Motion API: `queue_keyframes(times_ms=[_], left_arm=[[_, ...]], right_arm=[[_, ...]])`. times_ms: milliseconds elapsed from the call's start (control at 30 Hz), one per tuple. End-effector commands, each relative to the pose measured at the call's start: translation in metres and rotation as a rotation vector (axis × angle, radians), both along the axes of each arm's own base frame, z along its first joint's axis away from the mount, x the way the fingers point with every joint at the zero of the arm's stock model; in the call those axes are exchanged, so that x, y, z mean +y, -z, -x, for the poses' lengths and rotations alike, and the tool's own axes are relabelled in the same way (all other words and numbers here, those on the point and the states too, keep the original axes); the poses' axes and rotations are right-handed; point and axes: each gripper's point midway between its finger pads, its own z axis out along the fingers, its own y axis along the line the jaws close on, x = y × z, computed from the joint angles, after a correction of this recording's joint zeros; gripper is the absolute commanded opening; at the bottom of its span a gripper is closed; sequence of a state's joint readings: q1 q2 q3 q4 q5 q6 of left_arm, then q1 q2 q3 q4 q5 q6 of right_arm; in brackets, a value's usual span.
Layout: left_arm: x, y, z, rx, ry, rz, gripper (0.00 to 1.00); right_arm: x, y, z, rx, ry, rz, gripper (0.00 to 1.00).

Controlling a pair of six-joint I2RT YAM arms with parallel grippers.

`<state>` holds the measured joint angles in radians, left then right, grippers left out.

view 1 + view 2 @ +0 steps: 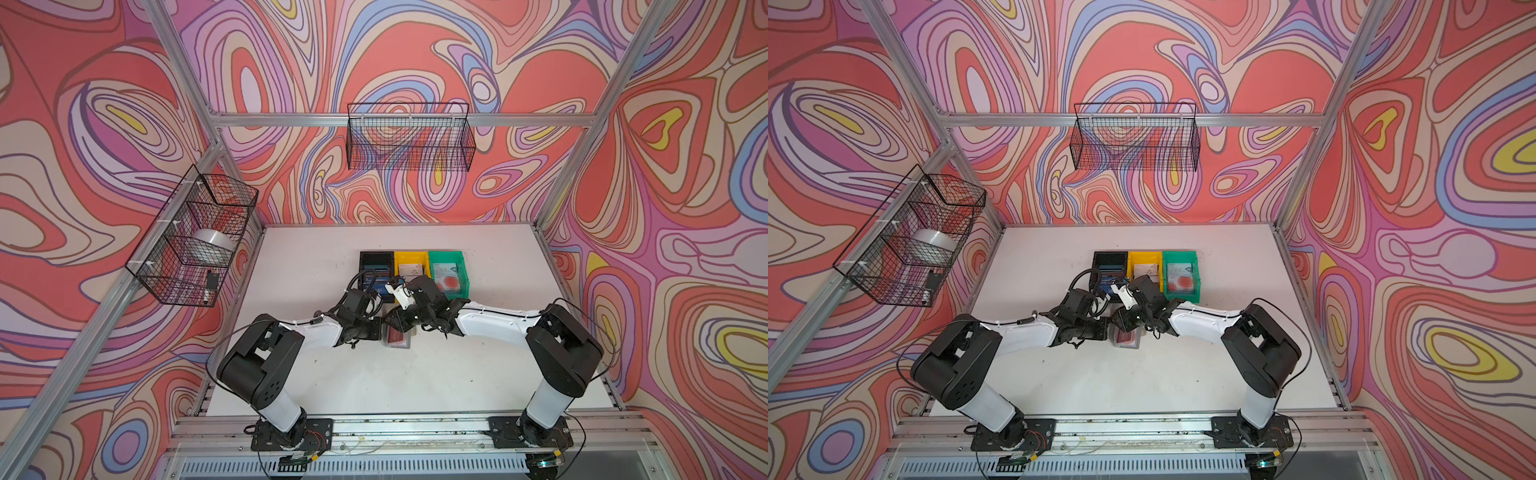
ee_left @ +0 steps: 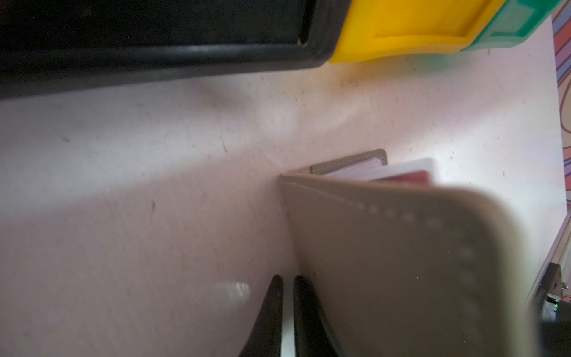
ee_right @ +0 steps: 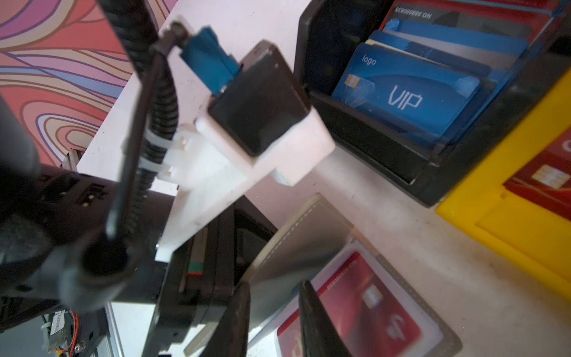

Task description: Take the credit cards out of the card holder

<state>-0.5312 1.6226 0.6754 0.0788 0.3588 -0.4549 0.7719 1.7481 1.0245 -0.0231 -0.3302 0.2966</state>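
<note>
Three bins in a row at the back of the bench point(image 1: 415, 382): black bin point(image 1: 365, 258), yellow bin point(image 1: 411, 254), green bin point(image 1: 464, 272). One grey card holder point(image 2: 386, 262) just in front of them, between the two tools. At least three blue cards point(image 3: 411, 95) upright in the black bin, a red chip card point(image 3: 550, 182) in the yellow, one pale card with red circles point(image 1: 449, 279) in the green, one red card point(image 3: 370, 309) in the holder's clear sleeve.

Left tool point(image 2: 288, 278): almost together, only a thin slit, nothing in it, raised cover against the outside of one finger. Right tool point(image 3: 275, 284): apart, over the holder's mouth, clamped on nothing; cannot tell whether touching.

Half open: one half flat on the bench, other cover tilted up. Fold on the left arm's side, running roughly front to back, mouth toward the right arm.
</note>
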Motion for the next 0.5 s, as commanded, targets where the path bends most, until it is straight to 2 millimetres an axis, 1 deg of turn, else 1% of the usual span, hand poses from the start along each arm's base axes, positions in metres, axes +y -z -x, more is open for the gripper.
queue_keyframes(times_ms=[0,67,100,133,333,467], left_arm=[[0.023,0.030,0.039,0.140,0.015,-0.115,0.11],[0.027,0.027,0.041,0.137,0.009,-0.124,0.11],[0.029,0.023,0.041,0.133,0.004,-0.133,0.11],[0.032,0.020,0.042,0.133,0.000,-0.145,0.12],[0.044,-0.005,0.042,0.113,-0.025,-0.164,0.12],[0.057,-0.016,0.044,0.130,-0.053,-0.182,0.12]], right_arm=[[0.006,-0.001,-0.001,-0.002,-0.012,0.000,0.30],[0.005,0.001,-0.001,0.000,-0.006,0.005,0.30],[0.004,0.012,-0.001,0.017,-0.007,0.024,0.30],[0.004,0.015,-0.001,0.023,-0.006,0.030,0.30],[0.004,0.021,-0.001,0.034,-0.002,0.043,0.30],[0.006,0.020,0.000,0.037,-0.013,0.039,0.30]])
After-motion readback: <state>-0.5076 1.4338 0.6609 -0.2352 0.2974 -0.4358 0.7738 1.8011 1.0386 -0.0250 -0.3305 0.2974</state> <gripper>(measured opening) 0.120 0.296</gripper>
